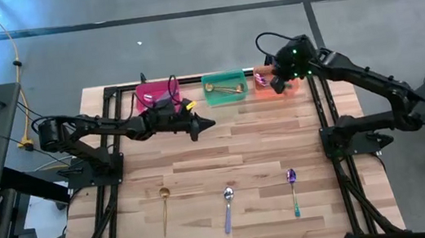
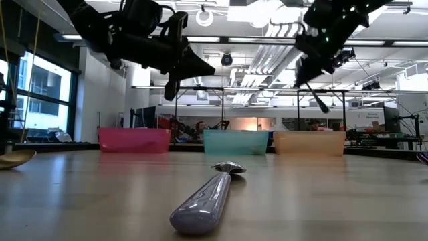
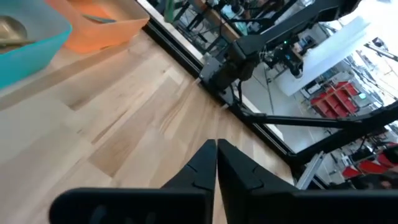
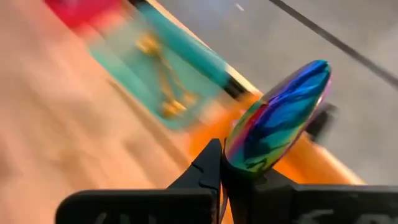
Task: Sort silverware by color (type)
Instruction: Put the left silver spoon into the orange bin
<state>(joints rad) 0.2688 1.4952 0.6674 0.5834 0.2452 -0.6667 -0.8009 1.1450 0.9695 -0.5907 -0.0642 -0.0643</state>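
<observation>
The worktop [image 1: 242, 152] is evenly lit from overhead ceiling strip lights [image 2: 264, 41]. The bins [image 4: 155, 74] are smeared by motion blur in the right wrist view.

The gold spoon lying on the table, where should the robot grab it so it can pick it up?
Probably the thin handle, near its middle. The gold spoon lies flat on the wooden table, bowl toward the bins, handle pointing at the near edge. Coming straight down with a finger on each long side should work; nothing lies close beside it. The shut left gripper is nearer it.
</observation>
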